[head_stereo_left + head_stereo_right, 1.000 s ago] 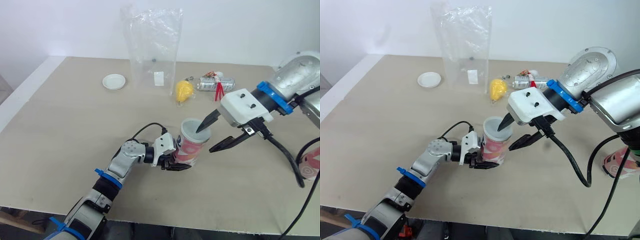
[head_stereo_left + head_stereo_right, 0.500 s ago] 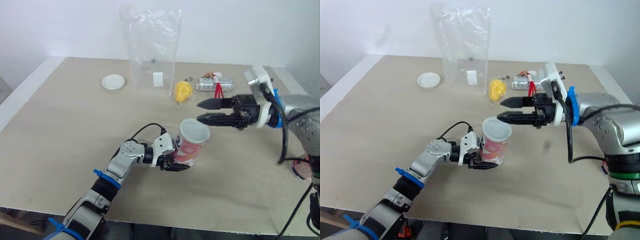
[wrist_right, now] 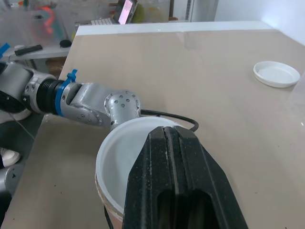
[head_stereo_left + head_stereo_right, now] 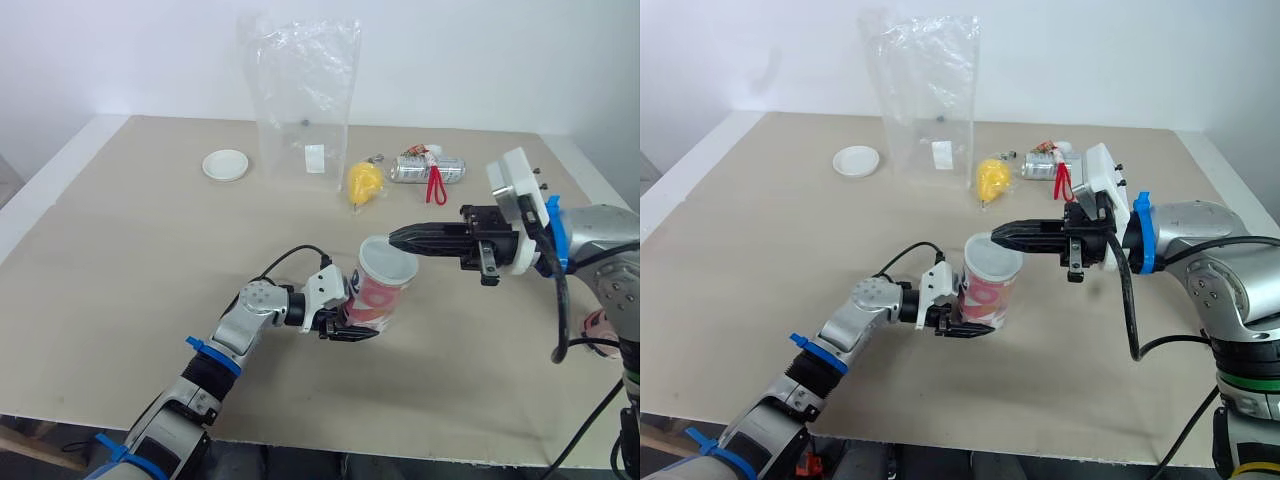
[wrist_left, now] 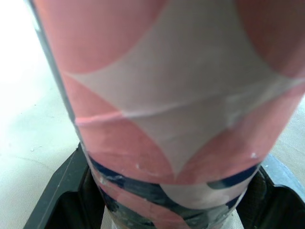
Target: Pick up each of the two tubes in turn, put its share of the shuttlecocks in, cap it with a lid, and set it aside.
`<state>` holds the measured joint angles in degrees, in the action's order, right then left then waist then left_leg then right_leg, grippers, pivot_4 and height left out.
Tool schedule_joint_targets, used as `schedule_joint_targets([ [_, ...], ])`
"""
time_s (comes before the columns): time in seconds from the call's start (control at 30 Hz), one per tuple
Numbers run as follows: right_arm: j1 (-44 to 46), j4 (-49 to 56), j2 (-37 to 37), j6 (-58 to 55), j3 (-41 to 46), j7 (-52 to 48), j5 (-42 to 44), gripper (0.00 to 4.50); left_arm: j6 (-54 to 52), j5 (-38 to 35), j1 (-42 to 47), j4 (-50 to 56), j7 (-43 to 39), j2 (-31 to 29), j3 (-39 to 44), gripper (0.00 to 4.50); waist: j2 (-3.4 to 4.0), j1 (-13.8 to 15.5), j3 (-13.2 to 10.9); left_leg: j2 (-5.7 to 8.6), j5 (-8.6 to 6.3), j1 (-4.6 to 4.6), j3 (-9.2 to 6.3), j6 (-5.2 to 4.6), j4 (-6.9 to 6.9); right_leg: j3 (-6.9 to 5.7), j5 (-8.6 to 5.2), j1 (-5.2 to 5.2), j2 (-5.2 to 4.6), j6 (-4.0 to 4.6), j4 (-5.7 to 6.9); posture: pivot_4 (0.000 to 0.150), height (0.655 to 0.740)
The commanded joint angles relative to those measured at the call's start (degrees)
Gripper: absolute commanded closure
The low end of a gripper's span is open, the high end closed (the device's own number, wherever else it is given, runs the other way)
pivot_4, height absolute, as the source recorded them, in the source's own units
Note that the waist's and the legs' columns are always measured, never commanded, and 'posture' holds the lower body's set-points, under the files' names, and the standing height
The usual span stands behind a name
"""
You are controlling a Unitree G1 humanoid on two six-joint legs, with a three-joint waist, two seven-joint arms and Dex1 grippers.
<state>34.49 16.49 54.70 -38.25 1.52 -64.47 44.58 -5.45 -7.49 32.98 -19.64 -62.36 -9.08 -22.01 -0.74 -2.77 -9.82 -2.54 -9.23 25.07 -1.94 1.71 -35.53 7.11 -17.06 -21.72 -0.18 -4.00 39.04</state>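
Left claw (image 4: 348,322) gripping pink tube (image 4: 383,292), right claw (image 4: 396,238) closed, empty, at its rim, beige table (image 4: 130,240), white wall (image 4: 500,60)

You have the tube (image 4: 383,290) near the middle of the worktop (image 4: 130,260), with your left end effector (image 4: 350,325) around its base. Your right end effector (image 4: 394,238) comes in from the right, tips over the tube's rim. Behind stands a bag (image 4: 303,100), with a lid (image 4: 226,164) to its left and what may be a can (image 4: 430,168) to its right.
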Motion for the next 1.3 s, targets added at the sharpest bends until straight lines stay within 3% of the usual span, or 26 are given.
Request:
schedule_joint_targets([
  [0.03, 1.8, 1.9, 0.2, 0.1, -0.7, -0.9, -1.5, 4.47, -2.0, 1.3, -1.0, -2.2, -0.4, -0.9, -1.0, 1.53, 0.0, 0.0, 0.0, 0.0, 0.0, 0.0, 0.0, 0.0, 0.0, 0.0, 0.0, 0.0, 0.0, 0.0, 0.0, 0.15, 0.74],
  [0.63, 9.3, -1.4, 0.7, 2.3, -12.9, -10.3, -16.0, 4.47, -2.4, 1.4, -1.5, -2.0, 0.3, -0.9, -0.7, 1.53, 0.0, 0.0, 0.0, -0.03, 0.0, -0.02, 0.03, 0.0, 0.01, 0.0, 0.0, -0.03, 0.0, 0.02, -0.01, 0.15, 0.74],
  [1.1, 13.8, -1.5, 1.0, -15.5, -17.5, -11.9, -14.7, 4.47, -1.8, 1.4, -1.2, -2.4, 0.8, -0.3, -0.7, 1.53, -0.02, 0.0, 0.1, -0.04, 0.0, -0.08, 0.05, 0.01, 0.0, 0.0, 0.0, 0.03, -0.02, 0.05, -0.02, 0.15, 0.74],
  [1.3, 14.2, -4.1, 1.0, -17.5, -18.9, -13.5, -15.4, 4.47, -1.8, 1.5, -1.6, -2.0, 1.0, -0.1, -0.8, 1.53, -0.04, 0.0, 0.2, -0.03, -0.01, -0.08, 0.05, 0.01, 0.01, -0.01, -0.01, 0.05, -0.03, 0.04, -0.04, 0.15, 0.74],
])
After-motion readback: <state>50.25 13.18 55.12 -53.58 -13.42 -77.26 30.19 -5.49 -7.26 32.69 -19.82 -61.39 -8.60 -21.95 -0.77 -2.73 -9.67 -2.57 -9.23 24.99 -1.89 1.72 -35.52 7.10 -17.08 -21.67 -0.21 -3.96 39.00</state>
